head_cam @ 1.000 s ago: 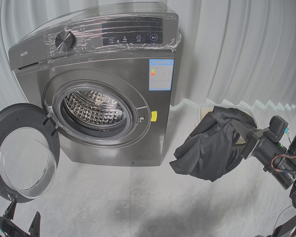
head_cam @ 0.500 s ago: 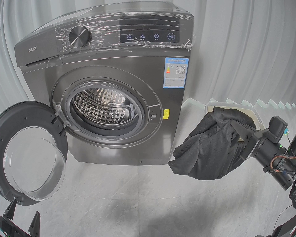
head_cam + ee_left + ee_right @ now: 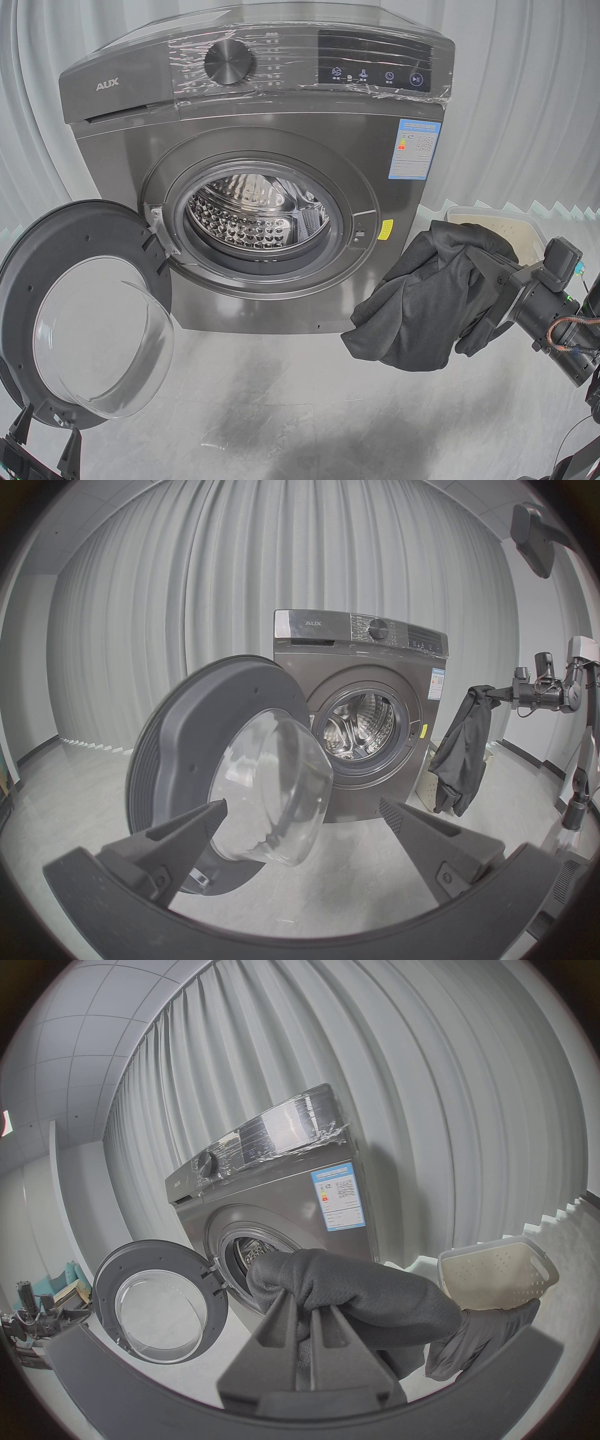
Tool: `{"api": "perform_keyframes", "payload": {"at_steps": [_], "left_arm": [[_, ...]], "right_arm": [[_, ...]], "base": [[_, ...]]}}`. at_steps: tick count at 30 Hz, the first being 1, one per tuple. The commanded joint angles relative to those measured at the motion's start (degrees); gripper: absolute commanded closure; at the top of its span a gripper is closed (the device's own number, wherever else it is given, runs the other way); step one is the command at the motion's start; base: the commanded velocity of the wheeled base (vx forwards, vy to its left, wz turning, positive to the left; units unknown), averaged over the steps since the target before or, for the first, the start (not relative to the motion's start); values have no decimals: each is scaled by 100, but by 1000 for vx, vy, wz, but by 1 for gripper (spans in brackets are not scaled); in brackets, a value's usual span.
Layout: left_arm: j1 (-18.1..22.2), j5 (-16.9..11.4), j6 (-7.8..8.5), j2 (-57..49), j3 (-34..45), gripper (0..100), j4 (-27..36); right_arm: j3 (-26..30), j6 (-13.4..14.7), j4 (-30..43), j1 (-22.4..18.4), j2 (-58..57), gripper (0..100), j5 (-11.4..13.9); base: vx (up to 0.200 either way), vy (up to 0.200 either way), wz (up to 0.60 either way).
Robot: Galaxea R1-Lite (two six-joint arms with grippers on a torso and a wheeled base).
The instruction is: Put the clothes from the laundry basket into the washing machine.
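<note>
Head view: a grey steel front-loading washing machine (image 3: 262,125) stands against a pale pleated curtain (image 3: 531,94). Its round, dark-rimmed door (image 3: 87,228) with a clear glass bowl is swung wide open to the robot's left, exposing the perforated metal drum (image 3: 250,219). To the right of the machine, the right gripper (image 3: 484,265) pinches a dark grey fabric garment (image 3: 419,300). The garment hangs in heavy folds, apart from the machine front. Behind it, a cream perforated plastic laundry basket (image 3: 500,219) stands on the pale tiled floor (image 3: 281,400), beside the machine. The left gripper (image 3: 50,425) sits low at the near left, below the open door, fingers spread and holding nothing.

Left wrist view: the spread fingers frame the open door and, beyond it, the drum opening. Farther off, the garment dangles from the right gripper, beside the machine's front and not touching it. Its lower end hangs near the laundry basket.

Right wrist view: the two fingers are pressed together on a bunched fold of the garment, and the rest drapes past them. The laundry basket stands near the curtain, at the machine's side.
</note>
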Motion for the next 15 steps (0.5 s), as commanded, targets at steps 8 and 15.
{"api": "perform_keyframes", "payload": {"at_steps": [8, 15], "left_arm": [[0, -1, -3, -95, 92, 0, -2], [0, -1, -12, -95, 92, 0, -2]], "right_arm": [[22, -1, -6, 3, 0, 100, -1], [31, -1, -6, 38, 0, 100, -1]], "base": [[0, 0, 0], [86, 0, 0]]}}
